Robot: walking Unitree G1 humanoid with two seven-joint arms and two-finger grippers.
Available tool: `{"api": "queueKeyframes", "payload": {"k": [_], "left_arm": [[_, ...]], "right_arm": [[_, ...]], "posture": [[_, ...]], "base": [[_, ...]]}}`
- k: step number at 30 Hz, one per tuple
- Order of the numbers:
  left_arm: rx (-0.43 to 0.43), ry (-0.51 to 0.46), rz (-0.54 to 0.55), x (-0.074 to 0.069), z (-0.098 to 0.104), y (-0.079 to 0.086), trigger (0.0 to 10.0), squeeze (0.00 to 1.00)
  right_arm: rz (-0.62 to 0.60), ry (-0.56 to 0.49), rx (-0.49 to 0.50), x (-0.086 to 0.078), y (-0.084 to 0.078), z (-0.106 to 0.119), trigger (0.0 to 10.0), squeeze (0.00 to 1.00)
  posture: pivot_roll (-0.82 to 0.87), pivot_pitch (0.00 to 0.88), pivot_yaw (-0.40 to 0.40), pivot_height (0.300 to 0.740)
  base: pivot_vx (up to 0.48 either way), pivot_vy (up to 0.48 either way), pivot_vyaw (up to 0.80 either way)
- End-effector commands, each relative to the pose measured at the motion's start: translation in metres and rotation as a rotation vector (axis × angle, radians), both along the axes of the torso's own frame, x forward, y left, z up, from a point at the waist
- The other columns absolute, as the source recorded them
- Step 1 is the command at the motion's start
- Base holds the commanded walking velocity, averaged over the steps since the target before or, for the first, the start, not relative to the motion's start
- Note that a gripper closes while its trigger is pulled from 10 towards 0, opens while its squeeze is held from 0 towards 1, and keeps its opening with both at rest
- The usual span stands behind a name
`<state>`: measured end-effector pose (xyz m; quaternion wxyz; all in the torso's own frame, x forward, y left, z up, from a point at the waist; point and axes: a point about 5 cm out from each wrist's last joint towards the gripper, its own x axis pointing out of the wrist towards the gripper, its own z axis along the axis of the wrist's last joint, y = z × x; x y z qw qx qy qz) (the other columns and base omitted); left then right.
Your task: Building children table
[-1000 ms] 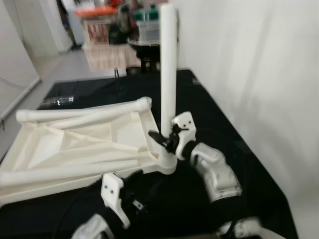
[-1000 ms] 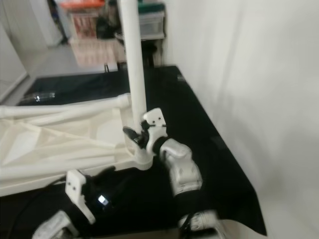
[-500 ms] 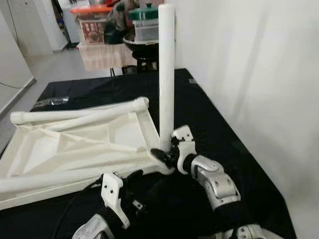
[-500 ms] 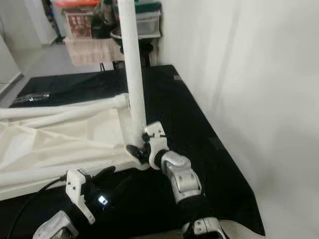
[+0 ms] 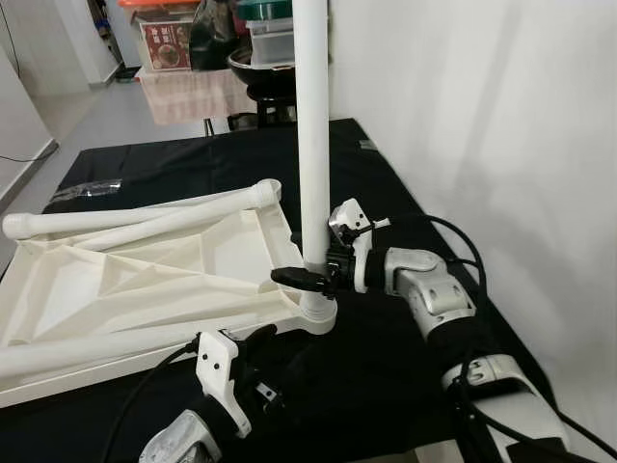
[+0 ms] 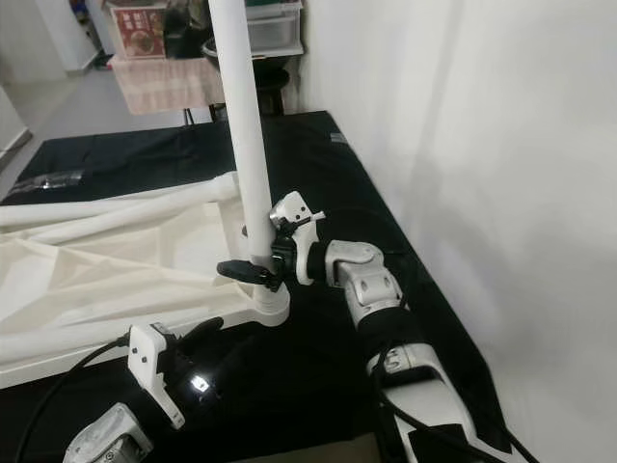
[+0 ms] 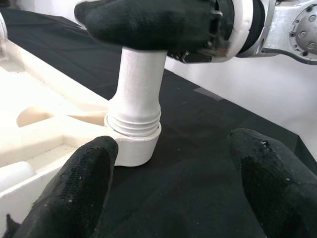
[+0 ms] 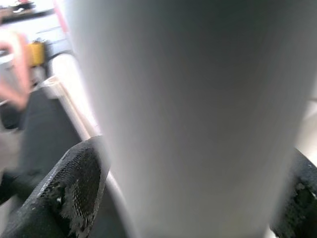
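Setting: black-covered surface [image 5: 405, 203] beside a white wall, with cluttered shelves and storage boxes at the far end of the room.

Tabletop: your white plastic tabletop [image 5: 145, 280] lies upside down on the surface, its ribbed underside facing up, toward the left of your view.

Standing leg: one white leg [image 5: 312, 145] stands upright in the corner socket [image 5: 316, 313] nearest you on the right. In the left wrist view its threaded collar sits down on the socket rim, so it looks close to fully seated, though you cannot confirm it is tight.

Other legs: three more legs lie flat, two along the far side [image 5: 135, 214] and one along the near edge [image 5: 106, 345] of the tabletop. Whether they are fitted or just resting there is not clear.

Right end effector: your right end effector [image 5: 313, 275] is pinching the standing leg low down, just above the socket, one black finger on each side.

Left end effector: your left end effector [image 7: 173, 188] sits low on the surface just in front of that corner, fingers spread wide and holding nothing, aimed at the socket.

Progress: by my reading you are partway. One leg is up; the rest look still to be raised and fixed, and the table then turned over.
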<state>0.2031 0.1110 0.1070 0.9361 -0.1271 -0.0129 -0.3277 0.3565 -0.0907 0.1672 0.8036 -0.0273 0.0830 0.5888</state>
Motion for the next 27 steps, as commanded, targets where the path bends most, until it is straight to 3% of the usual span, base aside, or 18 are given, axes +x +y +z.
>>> {"api": "queueKeyframes", "payload": {"k": [1,2,3,4,8,12,18,19,20,22,23,24,25,26,27], "left_arm": [[0.006,0.015,0.011,0.000,-0.004,0.001,10.0,0.00],[0.006,0.015,0.011,0.000,-0.004,0.001,10.0,0.00],[0.006,0.015,0.011,0.000,-0.004,0.001,10.0,0.00],[0.006,0.015,0.010,0.000,-0.004,0.000,10.0,0.00],[0.004,0.015,0.008,-0.001,-0.004,-0.001,10.0,0.00],[-0.001,0.013,0.007,-0.001,-0.003,-0.002,10.0,0.00],[-0.002,0.013,0.007,-0.002,-0.003,-0.002,10.0,0.00],[-0.003,0.012,0.008,-0.002,-0.002,-0.002,10.0,0.00],[-0.005,0.011,0.007,-0.003,-0.002,-0.002,10.0,0.00],[-0.005,0.011,0.007,-0.003,-0.002,-0.002,10.0,0.00],[-0.007,0.011,0.007,-0.004,-0.001,-0.001,10.0,0.00],[-0.007,0.011,0.007,-0.004,-0.001,-0.001,10.0,0.00],[-0.007,0.012,0.005,-0.005,0.000,0.001,10.0,0.00],[-0.007,0.012,0.005,-0.005,0.000,0.001,10.0,0.00],[-0.008,0.014,0.003,-0.005,0.000,0.002,10.0,0.00]], "right_arm": [[0.085,0.009,-0.001,-0.002,0.008,0.000,10.0,0.00],[0.132,0.034,0.004,-0.003,0.008,-0.001,8.7,0.00],[0.132,0.034,0.004,-0.003,0.008,-0.001,8.7,0.00],[0.152,0.049,0.004,-0.004,0.007,-0.003,0.0,0.00],[0.175,0.068,0.006,-0.003,0.004,-0.007,0.0,0.00],[0.101,0.059,0.000,-0.002,-0.008,-0.014,0.0,0.00],[0.086,0.055,0.003,-0.001,-0.011,-0.015,0.0,0.00],[0.043,0.058,0.018,-0.004,-0.016,-0.020,0.0,0.00],[-0.096,0.073,0.011,-0.011,-0.014,-0.036,0.0,0.00],[-0.096,0.073,0.011,-0.011,-0.014,-0.036,0.0,0.00],[-0.404,0.100,-0.067,-0.019,-0.012,-0.059,0.0,0.00],[-0.404,0.100,-0.067,-0.019,-0.012,-0.059,0.0,0.00],[-0.573,0.083,-0.107,-0.035,-0.012,-0.068,0.0,0.00],[-0.573,0.083,-0.107,-0.035,-0.012,-0.068,0.0,0.00],[-0.677,0.057,-0.117,-0.044,-0.014,-0.069,0.0,0.00]], "posture": [[0.03,0.000,0.013,0.740],[0.03,0.000,0.011,0.740],[0.03,0.000,0.011,0.740],[0.03,0.000,0.009,0.740],[0.03,0.000,0.008,0.740],[0.03,0.000,0.004,0.740],[0.03,0.000,0.004,0.740],[0.01,0.000,0.002,0.740],[0.00,0.000,-0.001,0.740],[0.00,0.000,-0.001,0.740],[0.00,0.000,0.004,0.740],[0.00,0.000,0.004,0.740],[-0.02,0.000,0.019,0.740],[-0.02,0.000,0.019,0.740],[-0.02,0.000,0.019,0.740]], "base": [[0.000,0.000,0.00],[0.000,0.000,0.00],[0.000,0.000,0.00],[0.000,0.000,0.00],[0.000,0.000,0.00],[0.000,0.000,0.00],[0.000,0.000,0.00],[0.000,0.000,0.00],[0.000,0.000,0.00],[0.000,0.000,0.00],[0.000,0.000,0.00],[0.000,0.000,0.00],[0.000,0.000,0.00],[0.000,0.000,0.00],[0.000,0.000,0.00]]}}
